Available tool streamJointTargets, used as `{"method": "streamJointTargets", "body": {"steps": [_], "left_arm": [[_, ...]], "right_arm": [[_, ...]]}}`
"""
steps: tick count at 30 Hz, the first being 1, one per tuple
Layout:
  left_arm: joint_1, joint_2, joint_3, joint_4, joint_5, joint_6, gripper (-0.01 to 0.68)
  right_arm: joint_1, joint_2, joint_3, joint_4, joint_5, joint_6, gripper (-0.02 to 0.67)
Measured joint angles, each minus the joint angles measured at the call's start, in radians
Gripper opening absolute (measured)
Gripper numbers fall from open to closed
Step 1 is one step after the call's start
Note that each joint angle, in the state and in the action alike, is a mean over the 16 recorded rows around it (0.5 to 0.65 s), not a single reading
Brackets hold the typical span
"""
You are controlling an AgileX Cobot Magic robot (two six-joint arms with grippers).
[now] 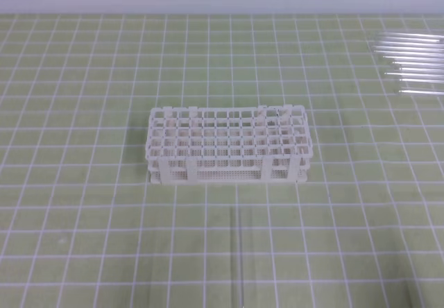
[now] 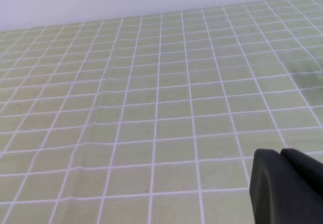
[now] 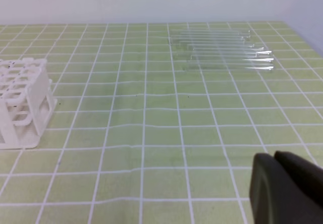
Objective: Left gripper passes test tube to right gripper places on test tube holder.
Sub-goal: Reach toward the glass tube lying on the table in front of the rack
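The white lattice test tube holder stands mid-table; its right end also shows at the left edge of the right wrist view. One clear test tube lies on the cloth in front of it, pointing toward the near edge, very faint. No arm appears in the exterior high view. My left gripper shows only as black fingers pressed together at the lower right, above bare cloth. My right gripper looks the same, its fingers together and holding nothing.
A batch of clear tubes lies side by side at the far right of the table, also seen in the right wrist view. Green checked cloth covers the table, with a pale wall behind.
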Motion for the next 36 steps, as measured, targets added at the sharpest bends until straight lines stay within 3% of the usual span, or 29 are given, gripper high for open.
{"method": "streamJointTargets", "body": {"steps": [36], "left_arm": [[0.0,-0.002,0.001,-0.076,-0.036,-0.005,-0.003]], "right_arm": [[0.0,0.0,0.0,0.0,0.0,0.0,-0.018]]}}
